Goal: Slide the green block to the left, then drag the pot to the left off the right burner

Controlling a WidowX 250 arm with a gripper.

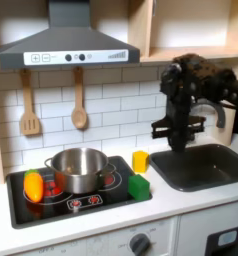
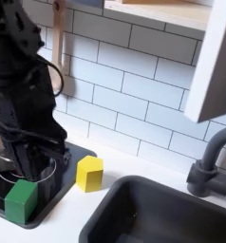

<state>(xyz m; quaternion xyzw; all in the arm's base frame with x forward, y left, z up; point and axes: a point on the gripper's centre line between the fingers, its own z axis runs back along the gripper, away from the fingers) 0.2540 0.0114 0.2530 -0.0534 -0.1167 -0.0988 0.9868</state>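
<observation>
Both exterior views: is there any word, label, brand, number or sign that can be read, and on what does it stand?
None can be read.
Range hood: knobs and pale marks on its front panel, too blurred to read.
Stove: small red marks by the front edge, too small to read.

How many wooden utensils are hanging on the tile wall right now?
2: a slotted spatula toward the first exterior view's left, and a spoon just right of it, both under the hood.

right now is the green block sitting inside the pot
No, in the first exterior view the green block sits on the stove's front right corner, beside the pot.
</observation>
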